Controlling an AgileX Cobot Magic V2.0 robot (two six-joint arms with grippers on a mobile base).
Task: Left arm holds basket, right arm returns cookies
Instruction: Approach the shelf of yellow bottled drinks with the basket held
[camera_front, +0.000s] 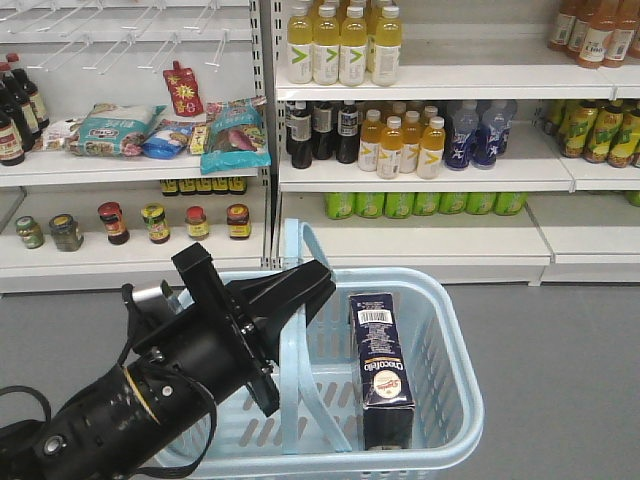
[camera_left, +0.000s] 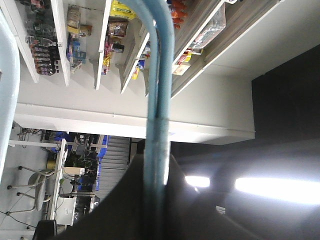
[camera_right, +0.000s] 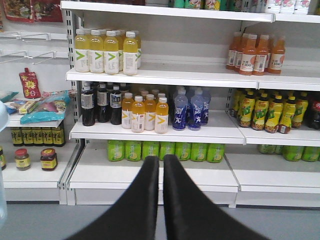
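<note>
My left arm (camera_front: 150, 395) reaches up and forward from low on my left. Its wedge-shaped left gripper (camera_front: 305, 290) is clamped round the basket's near handle (camera_front: 292, 360). From the left wrist view the blue handle (camera_left: 159, 100) runs straight out from between my dark jaws, held tight.

My right gripper (camera_right: 161, 192) points level at the shelves. Its two black fingers (camera_right: 137, 205) are pressed together with only a thin line between them and nothing in them.

The cookies (camera_front: 382, 370) sit inside the basket (camera_front: 455, 335), just to the right of my left hand and beyond the handle, close to the basket's right wall. The box is dark navy and brown, with its white barcode end turned up and away from me and the lettering running down its long face. I cannot tell whether it stands straight or leans.

The basket is light blue with a slotted bottom. Beyond both hands is a grey floor (camera_front: 570, 350), and then white shop shelves (camera_right: 150, 75). They carry yellow drink bottles (camera_right: 105, 50), dark bottles (camera_right: 100, 102), green cans (camera_right: 165, 150), jars (camera_front: 155, 222) and snack bags (camera_front: 120, 130).
</note>
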